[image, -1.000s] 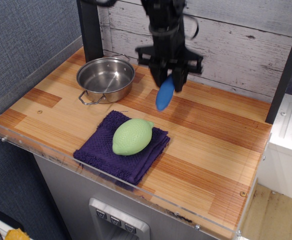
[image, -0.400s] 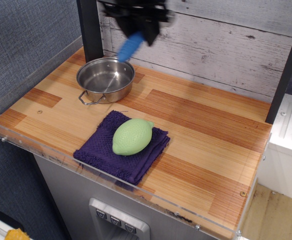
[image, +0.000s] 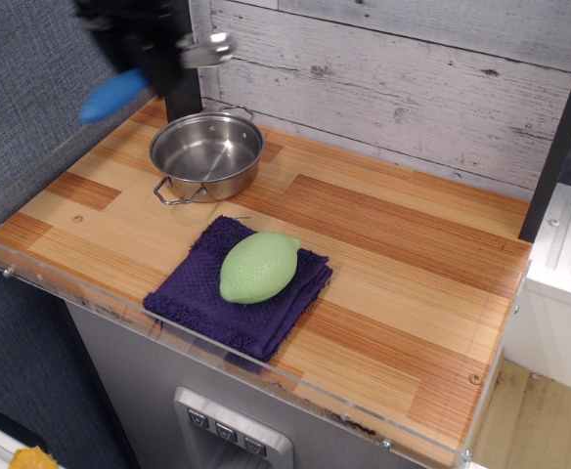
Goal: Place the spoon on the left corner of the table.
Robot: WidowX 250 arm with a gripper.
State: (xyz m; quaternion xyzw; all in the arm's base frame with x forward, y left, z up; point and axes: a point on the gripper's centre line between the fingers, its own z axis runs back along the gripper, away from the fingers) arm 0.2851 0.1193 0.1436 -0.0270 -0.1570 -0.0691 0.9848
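The spoon point(image: 112, 95) shows as a blurred blue handle in the air at the upper left, above the far left part of the wooden table point(image: 403, 254). Its silver bowl seems to show at the top by the black post. My gripper point(image: 141, 54) is a dark motion-blurred shape at the top left, shut on the spoon's middle. The spoon hangs tilted, handle down and to the left, clear of the tabletop. The fingers are too blurred to make out singly.
A steel pot point(image: 207, 154) stands at the back left, just right of the spoon. A green lemon point(image: 258, 266) lies on a purple cloth point(image: 235, 293) at the front. A black post point(image: 178, 68) rises behind the pot. A clear acrylic rim point(image: 70, 293) edges the table.
My gripper has carried the spoon leftward, from the middle back of the table, over the pot, to above the far left side.
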